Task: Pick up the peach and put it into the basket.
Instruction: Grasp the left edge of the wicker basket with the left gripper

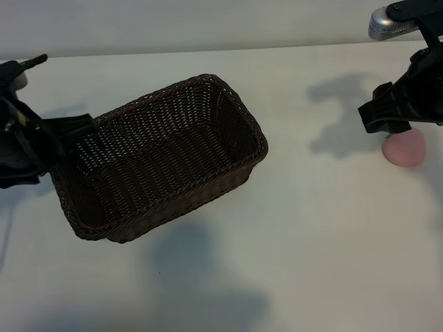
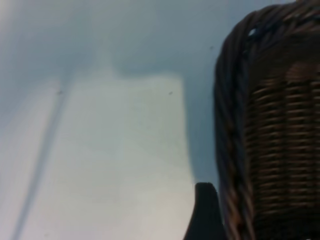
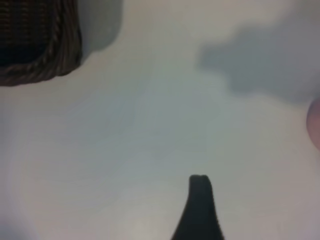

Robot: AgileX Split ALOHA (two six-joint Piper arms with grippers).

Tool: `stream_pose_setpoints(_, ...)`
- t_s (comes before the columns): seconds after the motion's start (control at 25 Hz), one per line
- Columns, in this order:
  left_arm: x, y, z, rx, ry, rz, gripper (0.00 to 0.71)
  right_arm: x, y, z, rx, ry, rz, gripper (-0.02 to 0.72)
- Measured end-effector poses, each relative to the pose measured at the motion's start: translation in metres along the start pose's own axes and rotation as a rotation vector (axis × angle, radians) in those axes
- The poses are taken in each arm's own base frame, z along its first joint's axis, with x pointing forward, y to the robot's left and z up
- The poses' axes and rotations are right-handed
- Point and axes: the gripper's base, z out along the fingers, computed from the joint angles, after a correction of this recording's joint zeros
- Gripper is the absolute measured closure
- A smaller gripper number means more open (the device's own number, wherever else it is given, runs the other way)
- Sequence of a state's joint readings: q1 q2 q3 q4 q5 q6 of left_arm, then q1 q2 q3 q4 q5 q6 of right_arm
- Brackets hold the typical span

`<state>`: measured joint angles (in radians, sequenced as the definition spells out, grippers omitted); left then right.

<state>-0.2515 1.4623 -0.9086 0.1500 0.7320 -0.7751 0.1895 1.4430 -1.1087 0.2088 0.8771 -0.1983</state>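
The pale pink peach (image 1: 405, 149) lies on the white table at the far right; only a sliver of it shows at the edge of the right wrist view (image 3: 315, 122). My right gripper (image 1: 389, 117) hovers well above and to one side of it, open, with one dark finger (image 3: 200, 202) in view and nothing held. The dark brown wicker basket (image 1: 228, 173) sits left of centre, turned at an angle. My left gripper (image 1: 75, 127) is at the basket's left corner, open and empty. Its finger (image 2: 206, 212) stands next to the basket's outer wall (image 2: 270, 125).
Bare white tabletop (image 1: 318, 242) spreads between the basket and the peach and across the front. The table's back edge meets a grey wall (image 1: 208, 28). A corner of the basket (image 3: 50, 65) shows in the right wrist view.
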Motion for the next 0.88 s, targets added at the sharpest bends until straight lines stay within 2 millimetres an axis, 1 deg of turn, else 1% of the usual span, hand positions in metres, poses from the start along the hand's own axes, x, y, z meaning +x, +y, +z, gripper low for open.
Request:
stream_pose_setpoints(0.2,0.001,-0.003,0.016,-0.022,0.040,-0.006,0.158,0.000,0.000,0.000,0.000,0.000,0.000,0.141)
stream_pose_setpoints(0.44,0.012,-0.001,0.036,0.005,0.057,-0.021,0.158,0.000,0.000,0.000,0.000,0.002,0.000,0.142)
stream_pose_setpoints(0.68,0.013,-0.006,0.063,-0.012,0.102,-0.016,0.158,0.001,0.000,0.000,-0.001,0.007,0.000,0.142)
stream_pose_setpoints(0.88,0.014,-0.008,0.077,-0.018,0.122,-0.018,0.158,0.001,0.000,0.000,-0.001,0.007,0.000,0.142)
